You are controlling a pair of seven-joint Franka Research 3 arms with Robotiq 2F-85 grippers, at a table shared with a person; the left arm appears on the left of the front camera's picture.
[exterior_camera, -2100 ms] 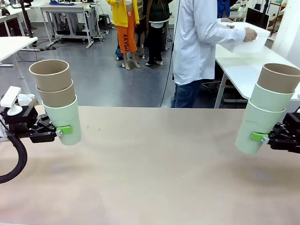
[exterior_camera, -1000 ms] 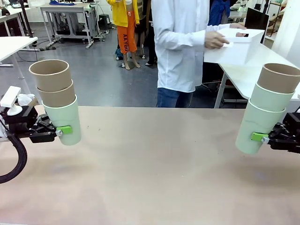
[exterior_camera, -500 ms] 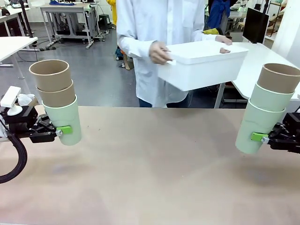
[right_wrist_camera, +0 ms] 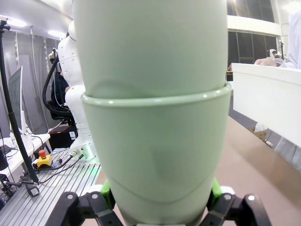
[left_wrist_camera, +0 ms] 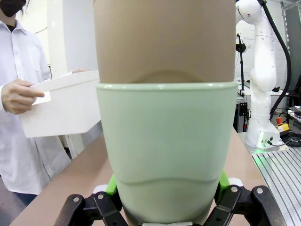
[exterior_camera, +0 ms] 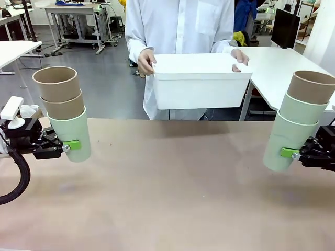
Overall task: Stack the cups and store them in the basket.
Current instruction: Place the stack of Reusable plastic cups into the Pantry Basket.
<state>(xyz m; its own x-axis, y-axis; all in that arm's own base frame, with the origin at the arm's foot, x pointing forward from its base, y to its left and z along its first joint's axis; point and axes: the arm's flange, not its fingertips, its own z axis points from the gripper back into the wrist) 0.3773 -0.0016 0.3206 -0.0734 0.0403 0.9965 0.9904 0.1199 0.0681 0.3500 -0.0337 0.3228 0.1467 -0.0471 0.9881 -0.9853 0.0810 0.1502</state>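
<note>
At the table's left side my left gripper (exterior_camera: 72, 145) is shut on the bottom mint cup (exterior_camera: 70, 133) of a stack that carries two brown cups (exterior_camera: 57, 83) and hangs above the table. At the right, my right gripper (exterior_camera: 288, 152) is shut on the lower mint cup (exterior_camera: 285, 141) of a tilted stack, with a second mint cup and a brown cup (exterior_camera: 311, 86) on top. A person holds the white basket (exterior_camera: 199, 83) in both hands above the table's far edge, at the middle. The left wrist view has my left gripper (left_wrist_camera: 169, 200) clamped on its mint cup (left_wrist_camera: 167, 141). In the right wrist view my right gripper (right_wrist_camera: 157, 202) grips its mint cup (right_wrist_camera: 153, 146).
The bare brown table (exterior_camera: 172, 188) lies between the two stacks. A white side table (exterior_camera: 282, 63) stands behind the person at the back right. The basket (left_wrist_camera: 61, 106) shows in the left wrist view and its wall (right_wrist_camera: 268, 94) in the right wrist view.
The person has turned from the side table at the back right and carried the basket to the middle of the far edge. Both arms and their stacks have stayed still.
</note>
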